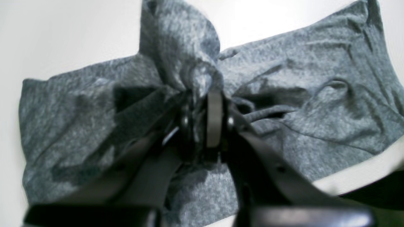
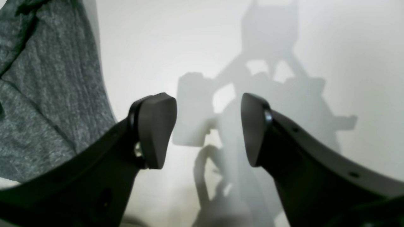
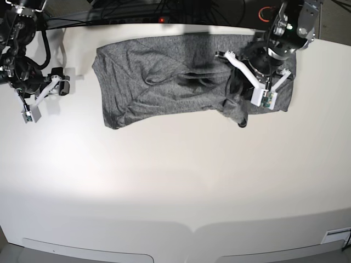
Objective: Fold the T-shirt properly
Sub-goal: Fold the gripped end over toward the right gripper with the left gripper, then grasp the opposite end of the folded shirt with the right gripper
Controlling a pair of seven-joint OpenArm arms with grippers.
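the left tool [image 1: 202, 126] is pinching a bunched fold of the t-shirt [image 1: 315, 104], its two dark fingers [image 1: 214, 119] pressed close with grey knit squeezed between them and rising in a gathered peak just beyond the tips. in the base view this tool [image 3: 241, 101] sits over the shirt's end nearest that arm, where a small clump of fabric hangs past the shirt's near edge.

the right tool [image 2: 208, 129] is spread wide with nothing between its fingers [image 2: 156, 129], hovering over bare white counter [image 2: 347, 63] just beside the shirt's other end; only its own shadow lies under it. in the base view it [image 3: 41, 90] is well apart from the shirt's edge.

the t-shirt [image 3: 164, 76] lies spread but wrinkled across the far part of the counter [image 3: 175, 181].
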